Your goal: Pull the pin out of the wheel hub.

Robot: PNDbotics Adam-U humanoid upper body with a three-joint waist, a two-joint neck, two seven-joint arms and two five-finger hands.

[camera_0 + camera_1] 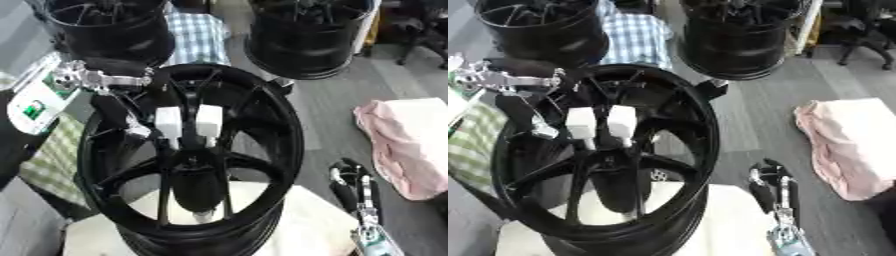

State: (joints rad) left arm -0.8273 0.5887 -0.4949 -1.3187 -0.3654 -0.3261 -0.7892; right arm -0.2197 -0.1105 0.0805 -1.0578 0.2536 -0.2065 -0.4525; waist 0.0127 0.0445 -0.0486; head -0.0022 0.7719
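Note:
A black spoked wheel hub [262, 105] lies tilted on a pale stand [306, 220] in the middle. My left hand [168, 122] comes in from the upper left over the rim. Its two white-padded fingers [208, 120] slant in towards the hub's centre [188, 160], with the thumb [136, 131] apart to the left. Nothing shows between thumb and fingers. I cannot make out a pin at the centre; a small pale bit [203, 216] shows low inside the hub. My right hand [770, 185] rests open at the lower right, fingers up.
Two more black wheels [114, 25] [311, 37] stand at the back, with a checked cloth [199, 35] between them. A pink cloth [407, 145] lies on the grey floor to the right. The white and green housing at the left is part of my left wrist.

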